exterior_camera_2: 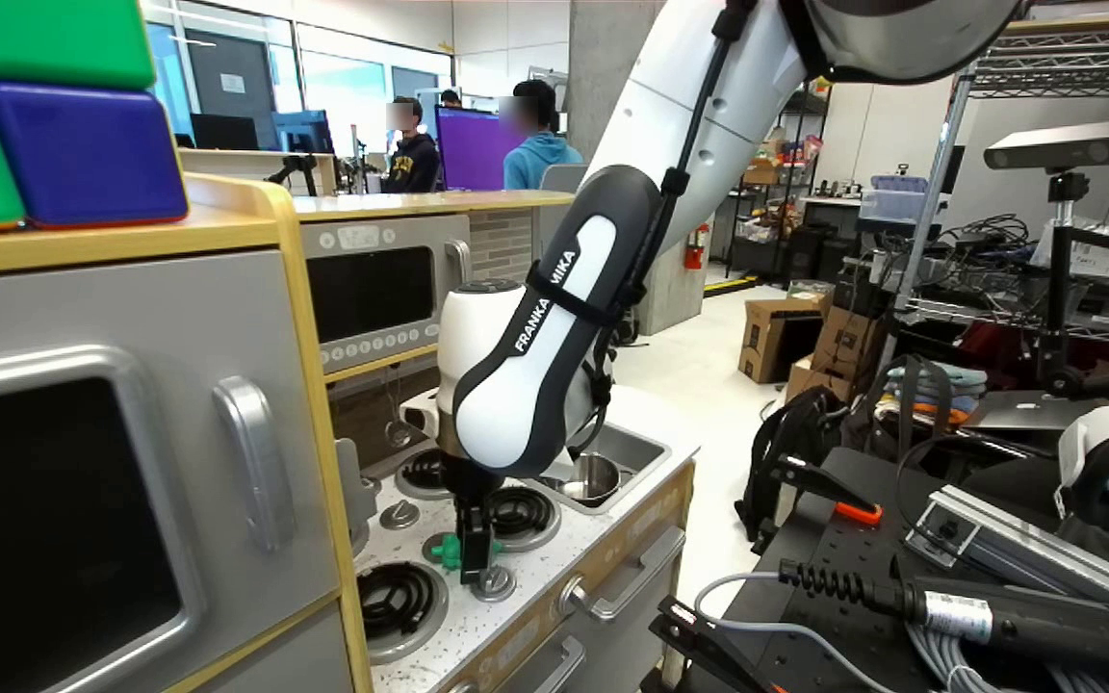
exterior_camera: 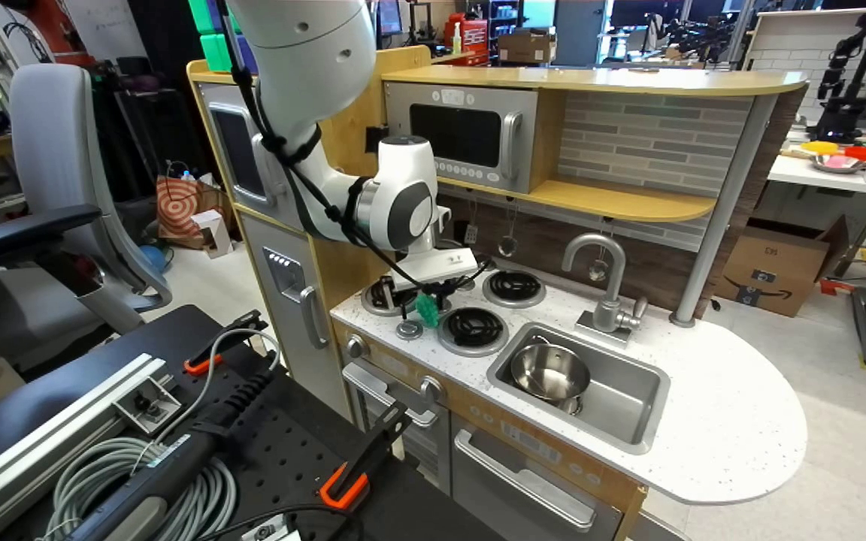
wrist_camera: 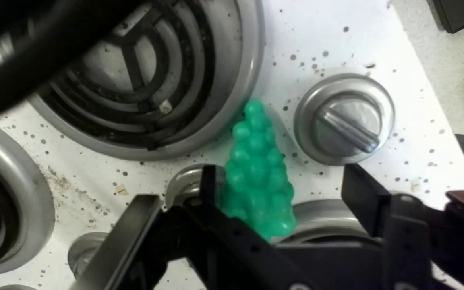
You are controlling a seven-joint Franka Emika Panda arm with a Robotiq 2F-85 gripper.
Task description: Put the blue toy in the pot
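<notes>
The only toy by my gripper is a bumpy, grape-like one that looks green to teal; nothing clearly blue shows there. This toy (wrist_camera: pixel 258 173) lies on the white counter between burners and knobs, and also shows in both exterior views (exterior_camera: pixel 427 309) (exterior_camera_2: pixel 447 551). My gripper (wrist_camera: pixel 283 187) is open just over it. The toy sits between the fingers, closer to the left finger in the wrist view, with a gap to the right finger. Its lower end is partly hidden by that left finger. The shiny steel pot (exterior_camera: pixel 551 370) stands in the sink; it also shows in an exterior view (exterior_camera_2: pixel 596 478).
The grey sink basin (exterior_camera: pixel 621 409) is sunk into the counter, with a tall faucet (exterior_camera: pixel 613 278) behind it. Burners (exterior_camera: pixel 473 330) and a raised knob (wrist_camera: pixel 344 119) surround the toy. A shelf (exterior_camera: pixel 621 201) and a microwave (exterior_camera: pixel 459 135) overhang the back. A tall cabinet (exterior_camera_2: pixel 227 606) stands beside the stove.
</notes>
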